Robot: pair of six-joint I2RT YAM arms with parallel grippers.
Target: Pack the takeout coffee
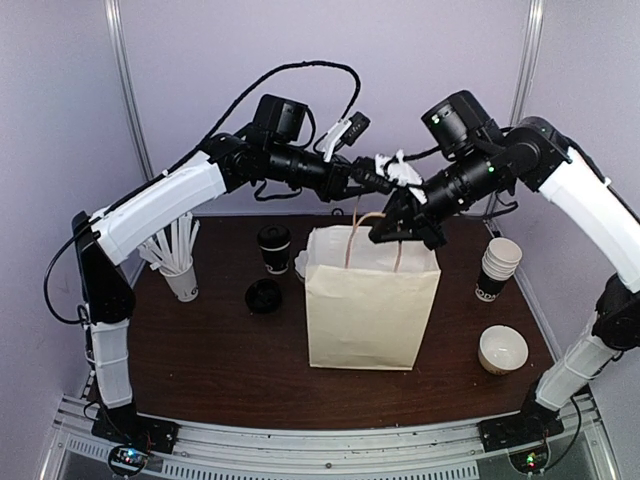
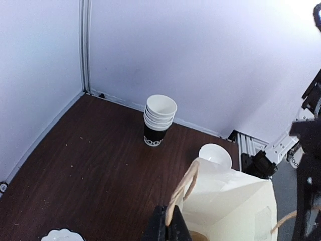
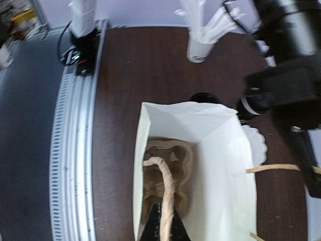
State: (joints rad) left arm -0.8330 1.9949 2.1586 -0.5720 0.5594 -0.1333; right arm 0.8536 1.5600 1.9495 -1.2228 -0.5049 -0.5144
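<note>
The takeout coffee (image 1: 274, 247), a black-lidded paper cup, stands on the table left of and behind a cream paper bag (image 1: 370, 310). The bag stands upright and open in the middle. My left gripper (image 1: 368, 192) is above the bag's mouth, shut on one twisted paper handle (image 2: 181, 193). My right gripper (image 1: 398, 225) is shut on the other handle (image 3: 168, 201). In the right wrist view a brown cardboard cup carrier (image 3: 168, 160) lies at the bottom of the bag. Neither gripper touches the coffee.
A loose black lid (image 1: 263, 295) lies left of the bag. A white cup of straws (image 1: 180, 270) stands at the far left. On the right are a stack of nested cups (image 1: 497, 268) and a white bowl (image 1: 502, 349). A white scalloped piece (image 3: 256, 143) lies behind the bag.
</note>
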